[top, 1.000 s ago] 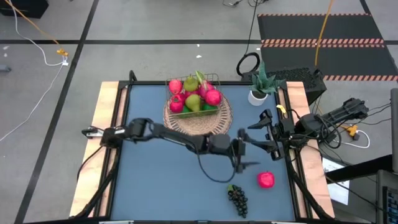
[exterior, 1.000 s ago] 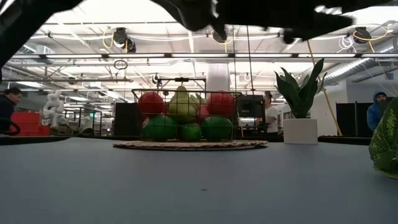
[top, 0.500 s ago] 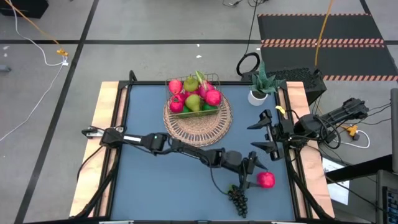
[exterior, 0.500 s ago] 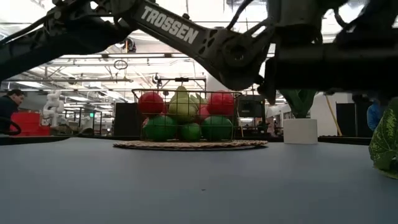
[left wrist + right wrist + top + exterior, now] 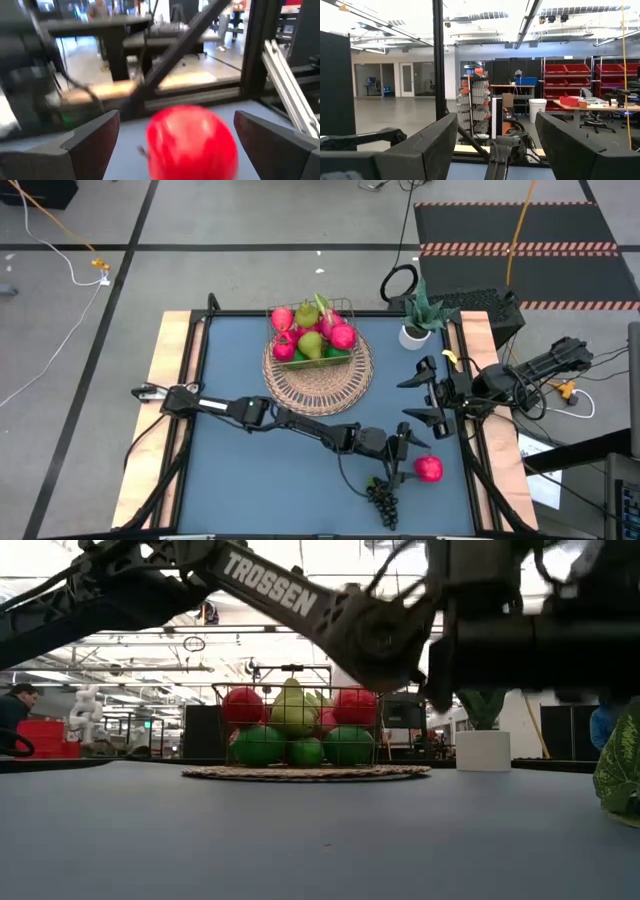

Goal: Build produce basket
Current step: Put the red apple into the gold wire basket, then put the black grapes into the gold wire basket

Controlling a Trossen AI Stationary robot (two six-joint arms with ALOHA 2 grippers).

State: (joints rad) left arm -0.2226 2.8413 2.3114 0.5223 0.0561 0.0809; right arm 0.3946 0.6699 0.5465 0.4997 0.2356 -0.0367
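The left tool (image 5: 408, 452) reaches across the blue table (image 5: 230, 480) to its near right part, its fingers (image 5: 95, 137) spread wide on either side of a red apple (image 5: 429, 469). In the left wrist view the apple (image 5: 192, 142) sits between the two fingers without either visibly touching it. Just near and left of the apple lies a dark grape bunch (image 5: 383, 501) on the table.

The wire basket (image 5: 311, 332) stands at the far middle of the table on a round wicker mat (image 5: 330, 385). It holds red, green and yellow-green fruit (image 5: 292, 718) piled above its rim.

The right tool (image 5: 425, 397) waits at the right edge of the table, fingers (image 5: 427, 145) parted and holding nothing. A potted plant (image 5: 417, 315) stands at the far right corner.
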